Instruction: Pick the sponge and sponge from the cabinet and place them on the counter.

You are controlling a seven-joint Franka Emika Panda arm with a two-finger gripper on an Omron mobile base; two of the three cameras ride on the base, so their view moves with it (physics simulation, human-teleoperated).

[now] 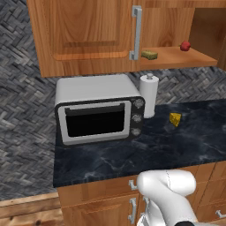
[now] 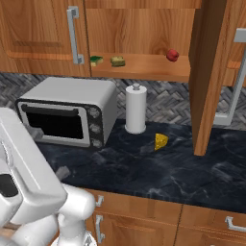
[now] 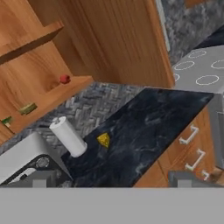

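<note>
Two sponges lie side by side on the open cabinet's inner shelf (image 2: 144, 67): the dull olive-yellow sponge (image 2: 117, 61) (image 1: 150, 55) (image 3: 27, 108) and, to its left, the yellow sponge with the dark green top (image 2: 96, 61) (image 3: 6, 120). The black-blue marbled counter (image 2: 144, 168) spreads out beneath them. My gripper (image 2: 48, 151) (image 3: 111, 181) is held up high, back from the counter. It is open wide with nothing between its fingers.
A small red fruit (image 2: 172, 55) sits further right on the shelf. On the counter stand a silver microwave (image 2: 67, 115), a paper towel roll (image 2: 136, 109) and a yellow cheese wedge (image 2: 161, 141). The cabinet's open right door (image 2: 209, 72) juts out over the counter. A stove top (image 3: 201, 70) lies beyond.
</note>
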